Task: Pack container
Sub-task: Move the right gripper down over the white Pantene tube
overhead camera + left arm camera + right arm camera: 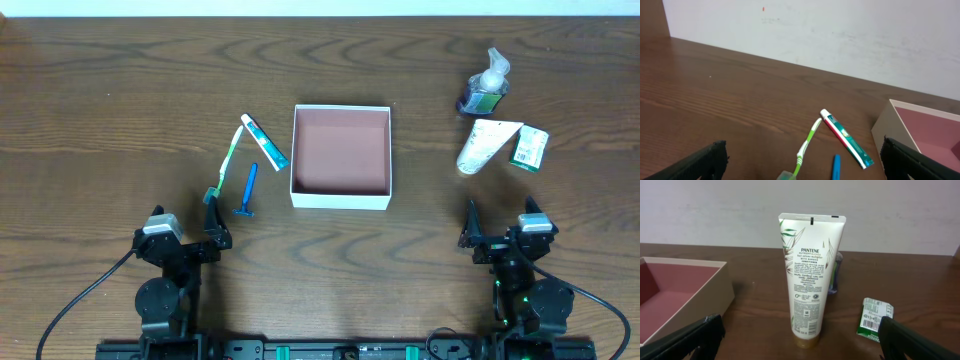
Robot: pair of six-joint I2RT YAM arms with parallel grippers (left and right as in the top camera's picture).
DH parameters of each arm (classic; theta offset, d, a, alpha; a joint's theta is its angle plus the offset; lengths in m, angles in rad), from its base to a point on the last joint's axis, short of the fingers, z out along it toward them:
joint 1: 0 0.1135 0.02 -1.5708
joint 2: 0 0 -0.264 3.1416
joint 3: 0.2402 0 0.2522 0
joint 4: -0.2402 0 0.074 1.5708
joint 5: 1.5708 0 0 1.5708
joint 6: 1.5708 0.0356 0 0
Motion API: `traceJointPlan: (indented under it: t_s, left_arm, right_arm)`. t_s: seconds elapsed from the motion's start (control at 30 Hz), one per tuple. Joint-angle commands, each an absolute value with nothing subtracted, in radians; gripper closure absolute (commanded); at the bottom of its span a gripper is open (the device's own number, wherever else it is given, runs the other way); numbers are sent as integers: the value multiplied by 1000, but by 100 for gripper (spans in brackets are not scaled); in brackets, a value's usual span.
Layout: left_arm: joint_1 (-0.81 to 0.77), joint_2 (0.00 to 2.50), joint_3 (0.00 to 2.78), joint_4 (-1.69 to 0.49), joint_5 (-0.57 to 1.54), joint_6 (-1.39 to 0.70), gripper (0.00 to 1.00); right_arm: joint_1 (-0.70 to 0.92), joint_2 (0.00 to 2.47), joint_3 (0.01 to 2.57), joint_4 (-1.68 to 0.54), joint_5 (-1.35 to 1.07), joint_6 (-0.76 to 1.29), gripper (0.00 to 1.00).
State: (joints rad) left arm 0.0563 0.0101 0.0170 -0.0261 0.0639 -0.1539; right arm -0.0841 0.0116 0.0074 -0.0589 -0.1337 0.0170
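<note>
The container (340, 198), a shallow white box with a reddish-pink inside, sits empty at the table's middle; it also shows in the left wrist view (885, 127) and the right wrist view (715, 287). Left of it lie a green toothbrush (224, 163), a toothpaste tube (265, 142) and a blue razor (248, 190). At the right lie a white conditioner tube (483, 144), a small green-white carton (529, 147) and a pump bottle (487, 88). My left gripper (211, 225) is open and empty, near the toothbrush head. My right gripper (497, 222) is open and empty, in front of the conditioner tube (810, 277).
A white wall runs behind the far table edge in both wrist views. Bare dark wood lies between the container and the items on each side.
</note>
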Motion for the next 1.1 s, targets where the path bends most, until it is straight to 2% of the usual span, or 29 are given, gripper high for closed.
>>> traceJointPlan:
  t_s: [0.0, 1.07]
  left_arm:
    - [55, 4, 4, -67, 71, -154, 2]
    - [55, 4, 4, -67, 71, -154, 2]
  right_arm:
    - [-105, 6, 6, -64, -120, 6, 1]
    - [-105, 6, 6, -49, -102, -16, 1]
